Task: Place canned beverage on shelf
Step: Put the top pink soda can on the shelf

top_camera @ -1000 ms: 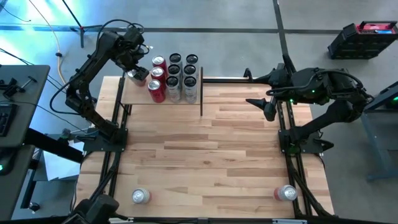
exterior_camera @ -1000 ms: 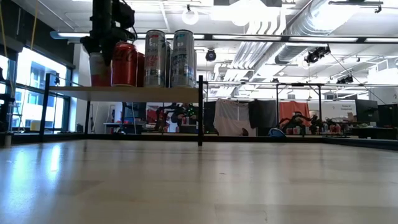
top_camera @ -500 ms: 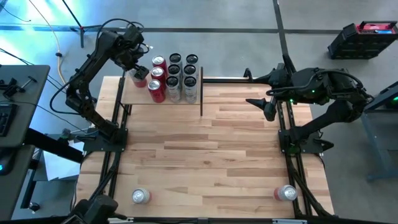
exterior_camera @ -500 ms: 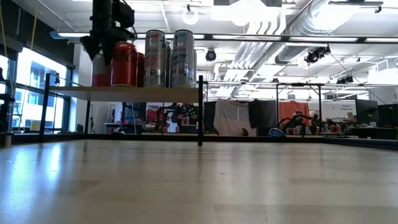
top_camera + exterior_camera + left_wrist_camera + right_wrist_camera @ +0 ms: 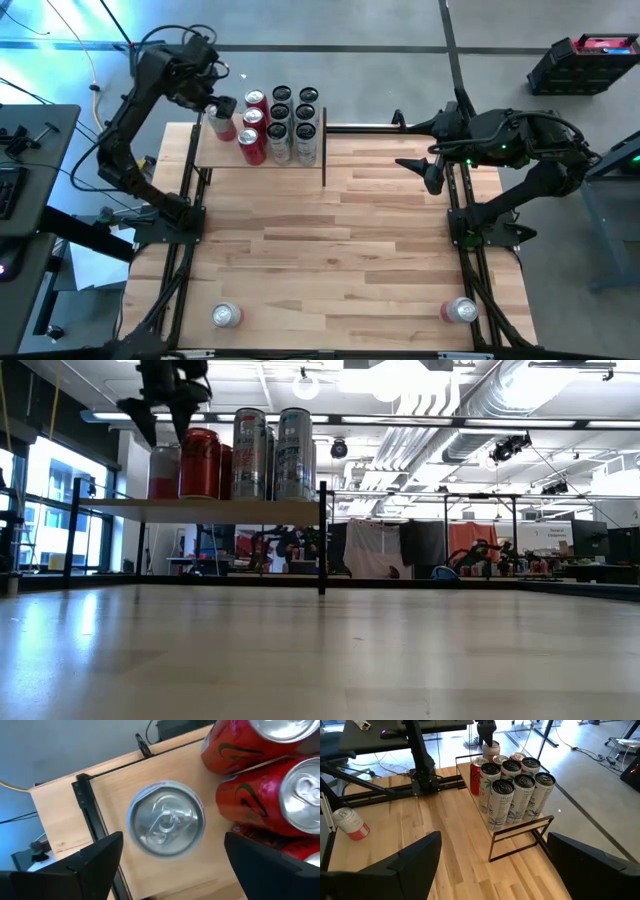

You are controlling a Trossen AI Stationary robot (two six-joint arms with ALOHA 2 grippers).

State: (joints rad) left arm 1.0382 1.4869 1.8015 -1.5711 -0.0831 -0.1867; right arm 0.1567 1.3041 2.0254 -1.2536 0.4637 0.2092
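A pale can with a silver top stands upright on its base at the far left of the shelf, beside red cans and several tall cans. My left gripper hangs open just above this can, one finger out to each side, touching nothing. My right gripper hovers open and empty over the table's far right.
Two more cans stand near the table's front edge, one at the left and one at the right. Black posts frame the shelf. Bare wooden tabletop stretches between the shelf and the front cans.
My left gripper has risen straight up from around the pale can and rolled about its own axis. Its fingers, which stood beside the can's body, are now above its top. The can stays upright on the shelf.
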